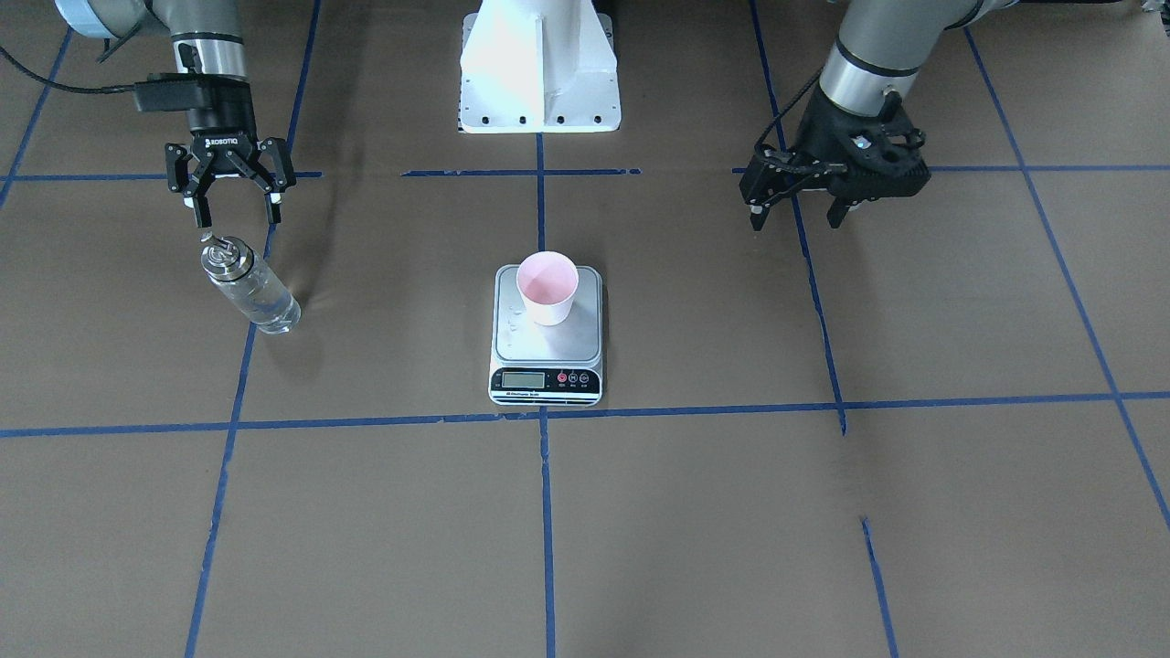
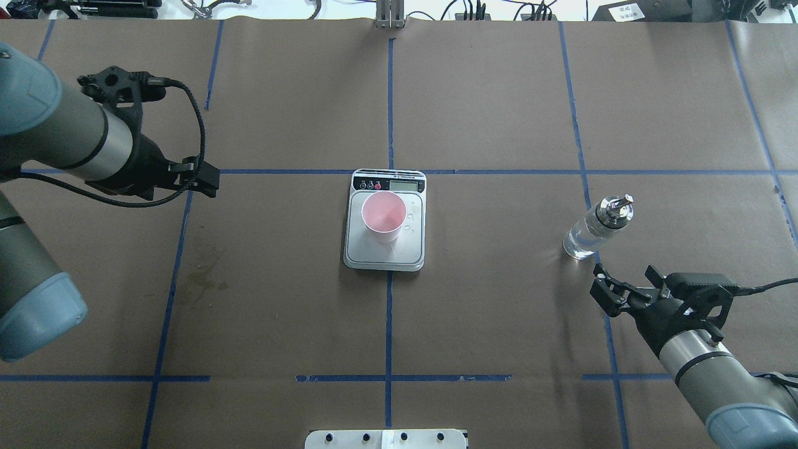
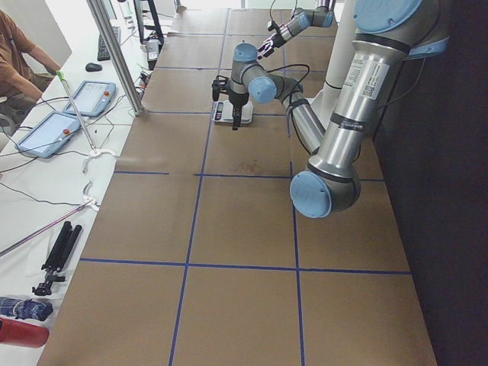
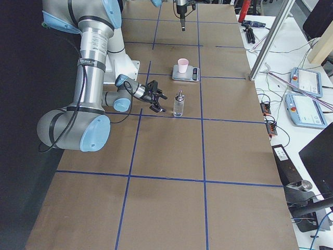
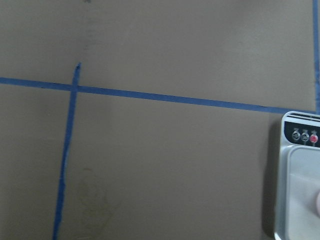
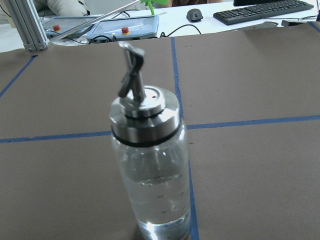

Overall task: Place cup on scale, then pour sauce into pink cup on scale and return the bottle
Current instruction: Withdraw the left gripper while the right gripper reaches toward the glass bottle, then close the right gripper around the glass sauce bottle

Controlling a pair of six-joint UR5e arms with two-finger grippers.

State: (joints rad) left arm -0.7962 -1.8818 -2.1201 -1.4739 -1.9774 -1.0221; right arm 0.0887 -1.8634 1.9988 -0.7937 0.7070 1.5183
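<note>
The pink cup stands upright on the steel platform of the scale at the table's middle; both also show in the overhead view, the cup on the scale. The clear glass bottle with metal spout stands upright on the table, partly filled with clear liquid; it fills the right wrist view. My right gripper is open and empty, just behind the bottle and apart from it. My left gripper is open and empty, away from the scale. No sauce stream shows.
A few droplets lie on the scale platform. The white robot base stands behind the scale. Blue tape lines cross the brown paper. A faint stain marks the paper on my left side. Operator tablets lie beyond the table.
</note>
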